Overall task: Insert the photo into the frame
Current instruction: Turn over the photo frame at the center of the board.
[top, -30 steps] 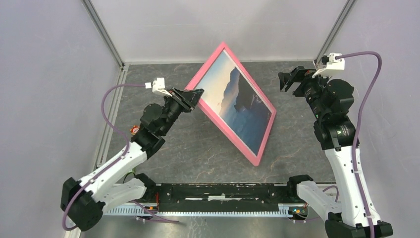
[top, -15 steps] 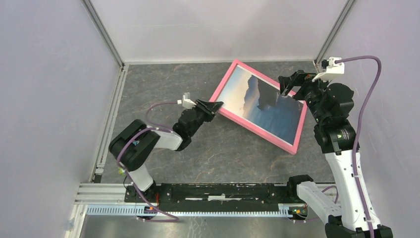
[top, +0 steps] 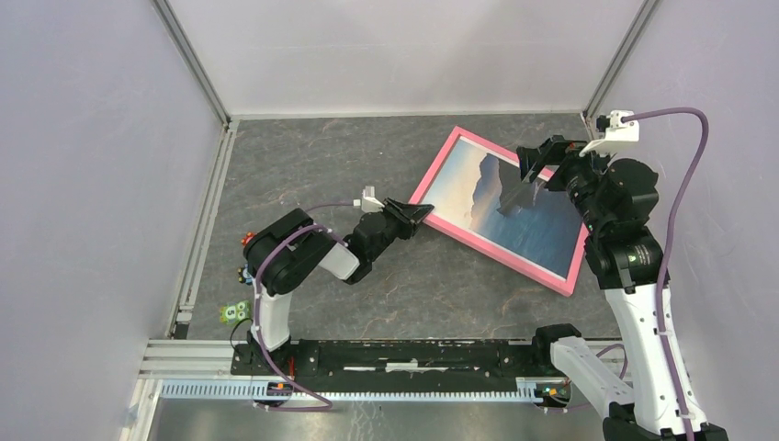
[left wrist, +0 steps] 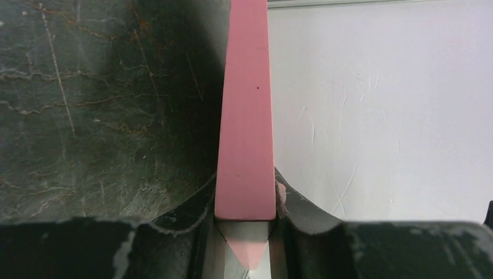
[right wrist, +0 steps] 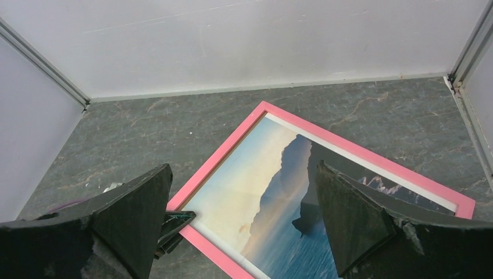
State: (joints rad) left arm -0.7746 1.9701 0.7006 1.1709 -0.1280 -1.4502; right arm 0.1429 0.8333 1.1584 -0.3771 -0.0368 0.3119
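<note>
The pink frame (top: 447, 164) is held near flat above the dark table at the back right, with the photo (top: 514, 207) of mountains, water and pale sky inside it. My left gripper (top: 420, 212) is shut on the frame's near left corner; in the left wrist view the pink edge (left wrist: 245, 128) runs up from between the fingers. My right gripper (top: 537, 161) is open and empty, hovering above the photo's far right part. In the right wrist view the frame (right wrist: 224, 152) and photo (right wrist: 273, 192) lie between and below its spread fingers (right wrist: 128, 215).
The white back wall (top: 404, 55) and metal corner posts (top: 197, 69) bound the table. The frame's right corner (top: 577, 276) lies close to the right arm's column. A rail (top: 404, 354) runs along the near edge by the arm bases.
The left gripper has carried the frame down and to the right, from steeply tilted to near flat. The left arm has folded low. The right gripper stays open, now over the photo.
</note>
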